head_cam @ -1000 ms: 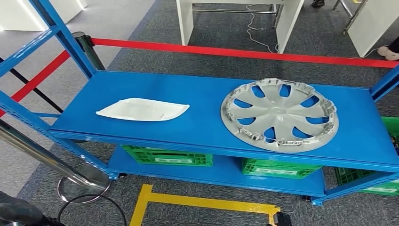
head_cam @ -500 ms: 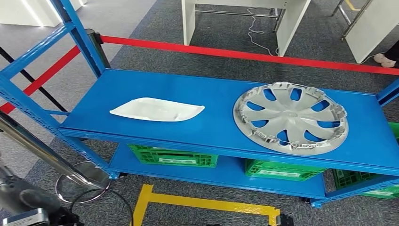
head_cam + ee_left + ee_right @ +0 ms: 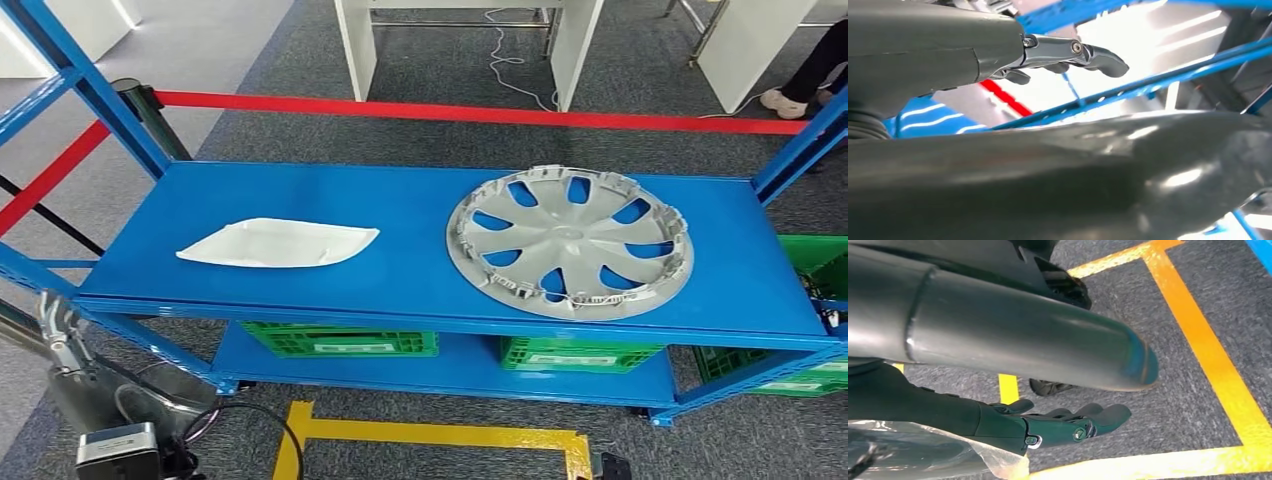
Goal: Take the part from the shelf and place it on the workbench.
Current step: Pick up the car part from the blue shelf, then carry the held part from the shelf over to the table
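Your left robot hand (image 3: 1068,52) is empty with fingers loosely extended, low at 8 o'clock; your right robot hand (image 3: 1068,427) hangs empty, fingers straight. The hubcap (image 3: 569,241) lies flat at 3 o'clock on the shelf (image 3: 420,270), the white panel (image 3: 277,243) at 9. Its thin rim could slip your grip.

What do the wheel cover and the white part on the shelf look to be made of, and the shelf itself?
Wheel cover: likely moulded plastic, matte silver-grey paint; thin spokes and small clips around the rim suggest it. White part: probably thin formed plastic, smooth and slightly glossy, with raised edges; the look leaves it open. Shelf: seemingly painted sheet steel, glossy blue, with perforated uprights.
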Available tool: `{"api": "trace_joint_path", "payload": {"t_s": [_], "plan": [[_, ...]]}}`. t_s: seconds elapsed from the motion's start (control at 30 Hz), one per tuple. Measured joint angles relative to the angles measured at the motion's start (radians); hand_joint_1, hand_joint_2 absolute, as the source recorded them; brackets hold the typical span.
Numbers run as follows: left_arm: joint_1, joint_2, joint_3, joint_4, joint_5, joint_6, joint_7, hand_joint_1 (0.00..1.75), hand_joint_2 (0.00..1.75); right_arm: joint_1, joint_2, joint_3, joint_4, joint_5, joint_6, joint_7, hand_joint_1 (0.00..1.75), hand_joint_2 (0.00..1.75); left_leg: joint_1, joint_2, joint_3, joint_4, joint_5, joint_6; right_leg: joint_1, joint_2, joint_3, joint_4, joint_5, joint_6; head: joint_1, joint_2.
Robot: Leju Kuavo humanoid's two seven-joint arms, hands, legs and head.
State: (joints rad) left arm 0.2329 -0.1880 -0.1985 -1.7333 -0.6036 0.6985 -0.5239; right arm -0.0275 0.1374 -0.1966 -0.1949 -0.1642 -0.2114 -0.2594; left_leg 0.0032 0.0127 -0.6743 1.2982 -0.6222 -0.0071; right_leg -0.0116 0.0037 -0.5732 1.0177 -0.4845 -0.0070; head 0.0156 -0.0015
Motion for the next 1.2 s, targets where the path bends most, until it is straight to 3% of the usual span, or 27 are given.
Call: {"api": "trace_joint_path", "payload": {"t_s": [0.03, 0.13, 0.2, 0.27, 0.33, 0.37, 0.43, 0.47, 0.5, 0.53, 0.57, 0.6, 0.67, 0.7, 0.8, 1.03, 1.1, 1.13, 1.17, 1.2], "plan": [[0.003, 0.005, -0.004, 0.005, -0.007, 0.0, 0.011, 0.0, 0.0, 0.0, 0.0, 0.0, 0.0, 0.013, -0.003, 0.008, 0.0, 0.0, 0.0, 0.0, 0.007, -0.021, 0.025, 0.002, 0.0, 0.004, 0.002, 0.0, -0.001, 0.0, 0.0, 0.0], [0.029, 0.015, -0.007, 0.006, -0.024, 0.001, 0.032, 0.0, 0.0, -0.001, 0.0, 0.004, 0.0, 0.056, -0.014, 0.04, 0.0, 0.0, -0.001, -0.003, 0.085, -0.205, 0.122, 0.013, 0.002, 0.014, 0.008, 0.001, -0.005, 0.004, 0.0, 0.0], [0.05, 0.018, -0.006, 0.0, -0.024, 0.002, 0.039, 0.0, 0.0, 0.0, 0.0, 0.008, 0.0, 0.07, -0.018, 0.049, 0.0, 0.0, -0.005, -0.006, 0.108, -0.264, 0.135, 0.02, 0.003, 0.015, 0.006, 0.002, -0.006, 0.014, 0.001, 0.0], [0.066, 0.022, -0.003, -0.006, -0.019, 0.004, 0.048, 0.0, 0.0, 0.0, 0.0, 0.009, 0.0, 0.073, -0.018, 0.05, 0.0, 0.0, -0.006, -0.009, 0.107, -0.272, 0.136, 0.028, 0.003, 0.013, 0.004, 0.0, -0.006, 0.027, 0.001, 0.0], [0.073, 0.024, -0.001, -0.011, -0.014, 0.004, 0.054, 0.0, 0.0, -0.001, 0.0, 0.009, 0.0, 0.071, -0.018, 0.047, 0.0, 0.0, -0.002, -0.009, 0.111, -0.283, 0.142, 0.04, 0.002, 0.009, -0.008, 0.023, -0.026, 0.036, 0.004, 0.0], [0.075, 0.025, 0.001, -0.013, -0.013, 0.004, 0.057, 0.0, 0.0, -0.002, 0.0, 0.009, 0.0, 0.071, -0.017, 0.046, 0.0, 0.0, 0.001, -0.008, 0.113, -0.288, 0.145, 0.044, 0.001, 0.008, -0.026, 0.062, -0.05, 0.04, 0.007, 0.0], [0.077, 0.026, 0.005, -0.014, -0.011, 0.004, 0.059, 0.0, 0.0, -0.003, 0.0, 0.009, 0.0, 0.071, -0.017, 0.046, 0.0, 0.0, 0.001, -0.007, 0.112, -0.288, 0.146, 0.048, 0.0, 0.005, -0.086, 0.191, -0.113, 0.045, 0.012, 0.0], [0.079, 0.027, 0.007, -0.014, -0.011, 0.004, 0.06, 0.0, 0.0, -0.002, 0.0, 0.009, 0.0, 0.071, -0.017, 0.046, 0.0, 0.0, 0.0, -0.006, 0.112, -0.288, 0.146, 0.048, 0.0, 0.005, -0.114, 0.25, -0.133, 0.047, 0.013, 0.0], [0.08, 0.029, 0.01, -0.014, -0.01, 0.004, 0.06, 0.0, 0.0, -0.001, 0.0, 0.009, 0.0, 0.071, -0.017, 0.046, 0.0, 0.0, 0.0, -0.005, 0.112, -0.288, 0.146, 0.048, 0.0, 0.004, -0.129, 0.28, -0.136, 0.049, 0.013, 0.0], [0.08, 0.03, 0.012, -0.014, -0.01, 0.004, 0.06, 0.0, 0.0, 0.0, 0.0, 0.009, 0.0, 0.071, -0.017, 0.046, 0.0, 0.0, -0.001, -0.006, 0.113, -0.287, 0.146, 0.048, 0.0, 0.004, -0.124, 0.27, -0.119, 0.049, 0.013, 0.0], [0.08, 0.031, 0.013, -0.014, -0.01, 0.004, 0.06, 0.0, 0.0, 0.0, 0.0, 0.009, 0.0, 0.071, -0.017, 0.046, 0.0, 0.0, 0.0, -0.006, 0.114, -0.286, 0.145, 0.047, 0.0, 0.003, -0.1, 0.219, -0.087, 0.048, 0.013, 0.0], [0.08, 0.032, 0.014, -0.014, -0.01, 0.004, 0.06, 0.0, 0.0, -0.001, 0.0, 0.009, 0.0, 0.071, -0.017, 0.046, 0.0, 0.0, 0.0, -0.006, 0.115, -0.285, 0.144, 0.046, -0.001, 0.001, -0.064, 0.146, -0.05, 0.047, 0.013, 0.0], [0.081, 0.032, 0.016, -0.015, -0.011, 0.004, 0.06, 0.0, 0.0, -0.004, 0.0, 0.009, 0.0, 0.071, -0.017, 0.046, 0.0, 0.0, -0.004, -0.007, 0.114, -0.279, 0.14, 0.038, 0.001, -0.002, -0.002, 0.027, -0.013, 0.04, 0.012, 0.0], [0.081, 0.033, 0.016, -0.015, -0.012, 0.004, 0.06, 0.0, 0.44, -0.005, -0.001, 0.009, 0.0, 0.071, -0.017, 0.046, 0.0, 0.0, -0.006, -0.007, 0.113, -0.277, 0.139, 0.033, 0.002, -0.003, 0.012, 0.002, -0.011, 0.036, 0.011, 0.0], [0.08, 0.034, 0.017, -0.015, -0.032, 0.004, 0.064, 0.0, 1.75, -0.003, -0.001, 0.009, 0.0, 0.071, -0.016, 0.046, 0.0, 0.0, -0.006, -0.007, 0.113, -0.279, 0.143, 0.023, 0.005, -0.001, 0.015, -0.002, -0.011, 0.025, 0.011, 0.0], [0.079, 0.035, 0.017, -0.015, -0.04, 0.004, 0.066, 0.0, 1.75, -0.001, -0.001, 0.009, 0.0, 0.071, -0.016, 0.047, 0.0, 0.0, -0.005, -0.007, 0.114, -0.279, 0.143, 0.021, 0.005, -0.002, 0.015, -0.002, -0.01, 0.021, 0.011, 0.0], [0.077, 0.039, 0.017, -0.016, -0.06, 0.002, 0.076, 0.0, 1.75, -0.002, -0.001, 0.009, 0.0, 0.074, -0.013, 0.052, 0.0, 0.0, -0.004, -0.008, 0.111, -0.27, 0.133, 0.015, 0.001, -0.002, 0.016, -0.005, -0.008, 0.016, 0.01, 0.0], [0.071, 0.046, 0.017, -0.017, -0.085, -0.002, 0.09, 0.0, 1.75, -0.003, 0.0, 0.009, 0.0, 0.078, -0.01, 0.057, 0.0, 0.0, -0.003, -0.008, 0.097, -0.237, 0.111, 0.009, 0.0, -0.003, 0.016, -0.006, -0.006, 0.011, 0.009, 0.0], [0.057, 0.064, 0.015, -0.016, -0.143, -0.016, 0.126, 0.0, 1.75, -0.003, 0.0, 0.009, 0.0, 0.077, -0.006, 0.065, 0.0, 0.0, -0.002, -0.008, 0.063, -0.158, 0.074, 0.003, -0.002, -0.004, 0.016, -0.007, -0.006, 0.007, 0.007, 0.0], [0.017, 0.1, 0.008, -0.003, -0.24, -0.058, 0.189, 0.0, 1.75, -0.003, 0.0, 0.007, 0.0, 0.069, 0.004, 0.07, 0.0, 0.0, -0.001, -0.01, 0.066, -0.158, 0.077, 0.004, -0.001, -0.003, 0.017, -0.007, -0.006, 0.004, 0.006, 0.0]]}}
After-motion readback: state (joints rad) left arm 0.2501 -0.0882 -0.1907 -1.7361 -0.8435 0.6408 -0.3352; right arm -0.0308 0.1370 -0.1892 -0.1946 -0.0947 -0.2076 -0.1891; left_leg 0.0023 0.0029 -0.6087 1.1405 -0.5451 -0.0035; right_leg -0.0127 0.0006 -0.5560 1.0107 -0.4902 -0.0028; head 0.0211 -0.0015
